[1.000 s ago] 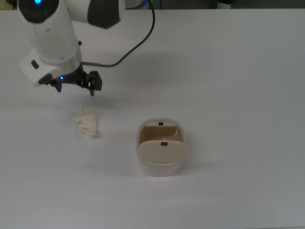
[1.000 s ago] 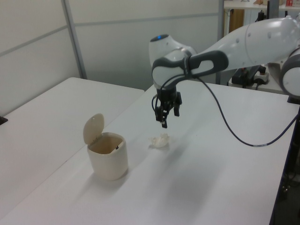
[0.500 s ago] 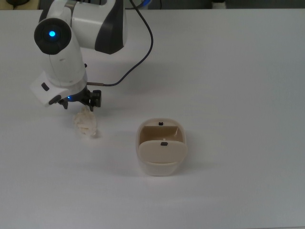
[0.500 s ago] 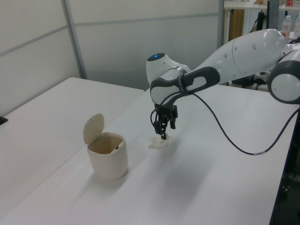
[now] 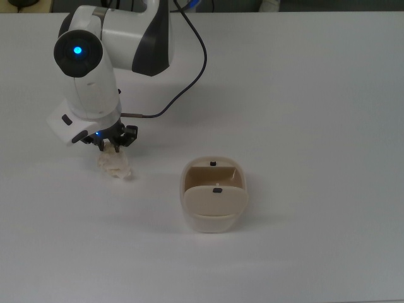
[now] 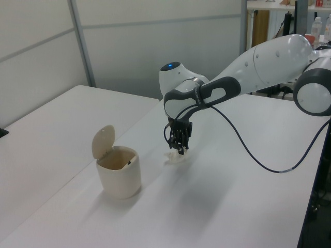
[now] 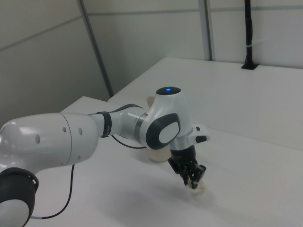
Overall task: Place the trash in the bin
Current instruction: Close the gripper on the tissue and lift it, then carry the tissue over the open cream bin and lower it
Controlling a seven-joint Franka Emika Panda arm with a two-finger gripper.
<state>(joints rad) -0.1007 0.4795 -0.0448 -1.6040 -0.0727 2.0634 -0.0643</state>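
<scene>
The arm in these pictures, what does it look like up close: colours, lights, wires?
The arm has smooth, rounded white shells with dark grey bands at the joints. A small blue light glows on its head. A thin black cable loops beside it. The tool at its tip is small and black.

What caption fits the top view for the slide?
Gripper down at the paper wad on the white table; open-lidded bin waits beside.

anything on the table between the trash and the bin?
Nothing. In the top view the stretch from the trash to the bin is bare white table; the left view shows the same gap empty.
</scene>
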